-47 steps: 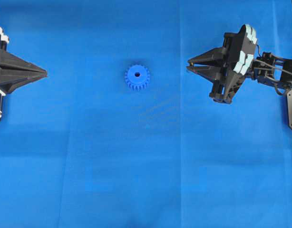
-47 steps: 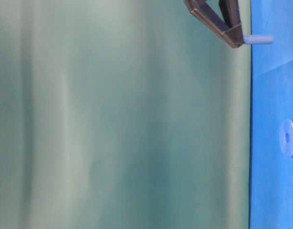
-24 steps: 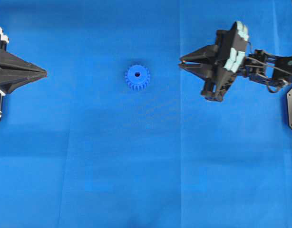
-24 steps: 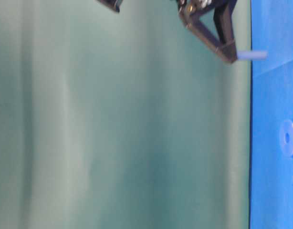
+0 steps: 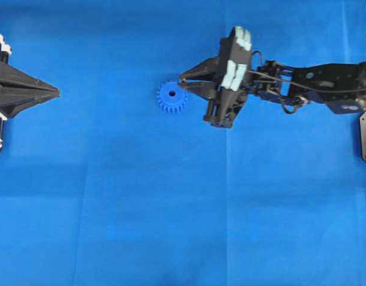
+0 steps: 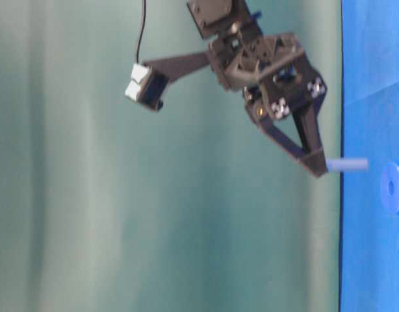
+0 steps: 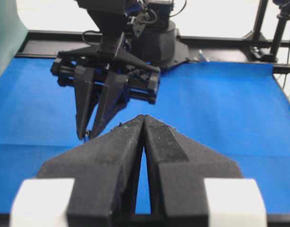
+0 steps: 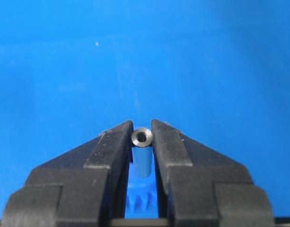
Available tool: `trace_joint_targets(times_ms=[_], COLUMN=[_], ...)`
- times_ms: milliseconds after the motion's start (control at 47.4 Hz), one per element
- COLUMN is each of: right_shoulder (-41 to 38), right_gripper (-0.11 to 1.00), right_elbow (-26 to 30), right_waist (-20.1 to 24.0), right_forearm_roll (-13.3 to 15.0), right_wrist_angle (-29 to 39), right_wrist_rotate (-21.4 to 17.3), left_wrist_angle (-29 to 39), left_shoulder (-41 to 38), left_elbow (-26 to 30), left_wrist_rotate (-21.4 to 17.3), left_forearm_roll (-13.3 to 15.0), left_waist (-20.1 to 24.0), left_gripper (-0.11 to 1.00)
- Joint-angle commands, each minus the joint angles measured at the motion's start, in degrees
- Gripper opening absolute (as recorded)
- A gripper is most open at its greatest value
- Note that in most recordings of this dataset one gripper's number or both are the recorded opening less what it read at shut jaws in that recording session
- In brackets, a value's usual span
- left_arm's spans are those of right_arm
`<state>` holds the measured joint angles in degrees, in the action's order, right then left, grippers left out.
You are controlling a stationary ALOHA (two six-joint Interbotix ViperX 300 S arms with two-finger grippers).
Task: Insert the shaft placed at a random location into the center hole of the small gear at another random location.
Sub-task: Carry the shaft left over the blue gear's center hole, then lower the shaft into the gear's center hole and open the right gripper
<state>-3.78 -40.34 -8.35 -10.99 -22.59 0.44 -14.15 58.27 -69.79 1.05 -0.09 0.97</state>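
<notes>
We see a blue surface (image 5: 141, 208) carrying the small gear (image 5: 171, 98), which lies flat left of centre with its center hole (image 5: 172, 93) facing up. The right gripper (image 5: 182, 79) hovers just beside the gear's upper right edge, closed on the shaft (image 8: 142, 137), which is pinched between its fingertips. The left gripper (image 5: 55, 92) rests at the left edge, jaws closed and empty.
</notes>
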Motion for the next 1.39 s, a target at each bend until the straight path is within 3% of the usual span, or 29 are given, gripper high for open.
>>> trace_joint_targets(times_ms=[0,317,1372], right_shoulder=[-0.26,-1.93,-9.05], right_gripper=[0.03,0.03,0.03], right_elbow=[2.99,5.36,5.36], right_waist=[0.18,0.44,0.44], right_forearm_roll=[0.09,0.09,-0.35], right_wrist_angle=[0.35,0.35,-2.37], right_wrist_rotate=[0.09,0.26,0.26], left_wrist_angle=[-0.18,-0.09,0.44], left_shoulder=[-0.18,-0.18,-0.18], left_elbow=[0.7,0.62,0.7], left_wrist_rotate=[-0.09,-0.09,-0.09], left_forearm_roll=[0.0,0.0,0.0], left_waist=[0.09,0.09,0.09], left_gripper=[0.0,0.0,0.0])
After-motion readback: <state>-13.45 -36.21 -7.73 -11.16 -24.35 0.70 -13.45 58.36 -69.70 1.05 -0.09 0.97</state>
